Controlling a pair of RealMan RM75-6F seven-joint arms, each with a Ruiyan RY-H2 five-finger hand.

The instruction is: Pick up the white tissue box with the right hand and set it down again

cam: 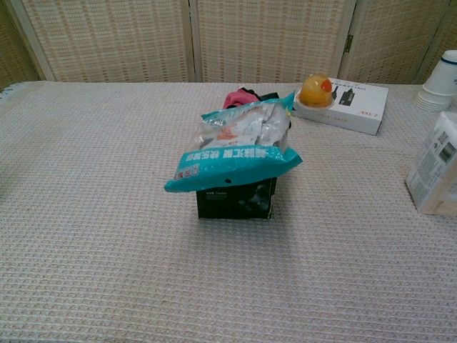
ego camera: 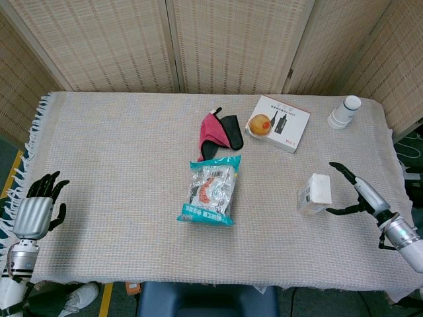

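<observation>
The white tissue box (ego camera: 314, 193) stands on the table cloth at the right, tilted a little; in the chest view the tissue box (cam: 435, 173) shows at the right edge. My right hand (ego camera: 360, 195) is just right of the box, fingers spread and apart from it, holding nothing. My left hand (ego camera: 33, 212) is held above the table's left front corner, fingers apart and empty. Neither hand shows in the chest view.
A teal snack bag (ego camera: 211, 191) lies on a black box (cam: 235, 199) at the table's middle. Behind it lie a pink and black cloth (ego camera: 217, 133), a white carton (ego camera: 281, 123) with an orange jelly cup (ego camera: 259, 123), and stacked paper cups (ego camera: 344, 111).
</observation>
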